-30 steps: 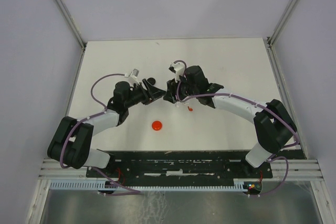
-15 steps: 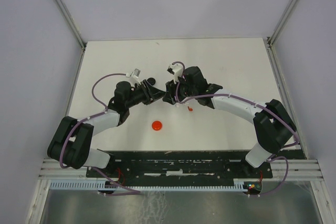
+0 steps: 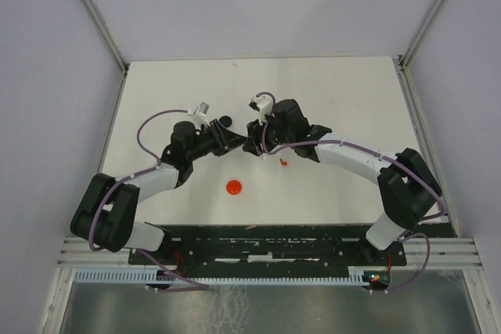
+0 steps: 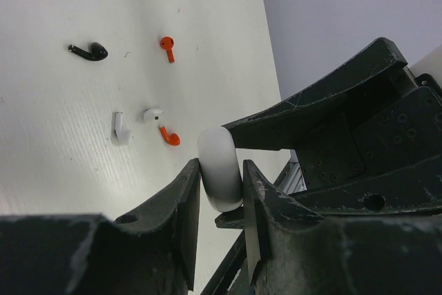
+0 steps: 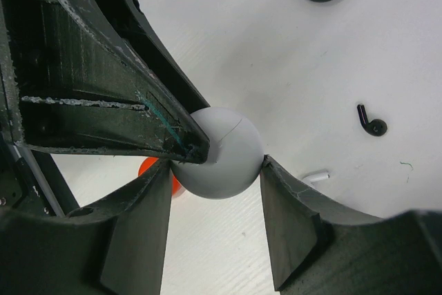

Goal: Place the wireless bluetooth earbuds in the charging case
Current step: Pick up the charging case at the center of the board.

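Observation:
A round white charging case [image 5: 228, 143] hangs above the table between both arms. My right gripper [image 5: 217, 167] is shut on it across its width. My left gripper [image 4: 219, 166] pinches the same case [image 4: 217, 150] across its thin sides, both fingers touching it. In the top view the two grippers meet at mid-table, left gripper [image 3: 237, 140] against right gripper [image 3: 252, 143]. Loose earbuds lie on the table: a black one [image 4: 90, 51], two red ones [image 4: 168, 48] [image 4: 169, 136] and two white ones [image 4: 121, 129] [image 4: 152, 113]. The inside of the case is hidden.
A red round case [image 3: 234, 187] lies on the table nearer the arm bases. A black round case [image 3: 225, 121] sits just beyond the left gripper. White walls enclose the table [image 3: 344, 91] on the left, right and back.
The left gripper's jaws have closed from well apart onto the white case. The right gripper has kept its hold, and both arms have stayed almost in place.

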You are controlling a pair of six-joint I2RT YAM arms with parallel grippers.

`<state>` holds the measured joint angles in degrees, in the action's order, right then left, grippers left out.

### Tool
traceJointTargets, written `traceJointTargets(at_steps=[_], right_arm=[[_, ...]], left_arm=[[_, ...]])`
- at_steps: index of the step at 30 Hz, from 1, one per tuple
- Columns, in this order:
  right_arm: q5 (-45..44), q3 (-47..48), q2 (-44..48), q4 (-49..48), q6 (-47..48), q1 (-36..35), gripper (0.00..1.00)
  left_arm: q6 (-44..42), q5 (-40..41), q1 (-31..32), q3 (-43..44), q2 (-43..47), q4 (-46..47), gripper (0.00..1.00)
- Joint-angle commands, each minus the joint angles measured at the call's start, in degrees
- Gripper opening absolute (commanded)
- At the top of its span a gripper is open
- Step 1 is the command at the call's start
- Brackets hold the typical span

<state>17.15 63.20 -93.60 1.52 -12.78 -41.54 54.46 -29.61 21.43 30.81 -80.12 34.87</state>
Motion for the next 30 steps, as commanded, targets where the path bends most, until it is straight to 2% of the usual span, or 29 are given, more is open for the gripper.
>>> traceJointTargets(at_steps=[1,12,13,15,16,18,19,20,24,30], right_arm=[[-0.1,2.2,0.3,-1.1,0.6,-0.3,0.23],[-0.4,1.6,1.0,-0.9,0.6,-0.3,0.23],[-0.4,1.6,1.0,-0.9,0.6,-0.3,0.23],[-0.5,1.5,0.9,-0.9,0.6,-0.3,0.25],[-0.6,1.5,1.0,-0.9,0.5,-0.3,0.30],[-1.3,1.7,1.2,-0.7,0.3,-0.3,0.56],[-1.5,1.7,1.4,-0.8,0.1,-0.3,0.67],[-1.9,1.6,1.7,-0.8,0.0,-0.3,0.73],[-5.4,0.9,4.4,-0.4,-0.3,-0.1,0.88],[-12.8,-3.0,10.8,-2.5,-3.8,2.3,0.95]], left_arm=[[2.1,0.8,0.3,1.5,1.1,2.3,0.32],[2.3,1.3,0.3,1.3,1.5,2.3,0.36],[2.4,1.3,0.3,1.3,1.7,2.2,0.34],[2.4,1.4,0.4,1.3,1.6,2.2,0.22],[2.4,1.4,0.3,1.2,1.6,2.3,0.16],[2.4,1.5,0.3,1.2,1.7,2.2,0.06],[2.4,1.6,0.4,1.2,1.8,2.2,0.03],[2.4,1.8,0.3,1.2,1.8,2.3,0.03],[2.4,2.1,0.3,1.2,1.7,2.2,0.03],[2.5,2.4,0.4,1.0,1.8,2.2,0.03]])
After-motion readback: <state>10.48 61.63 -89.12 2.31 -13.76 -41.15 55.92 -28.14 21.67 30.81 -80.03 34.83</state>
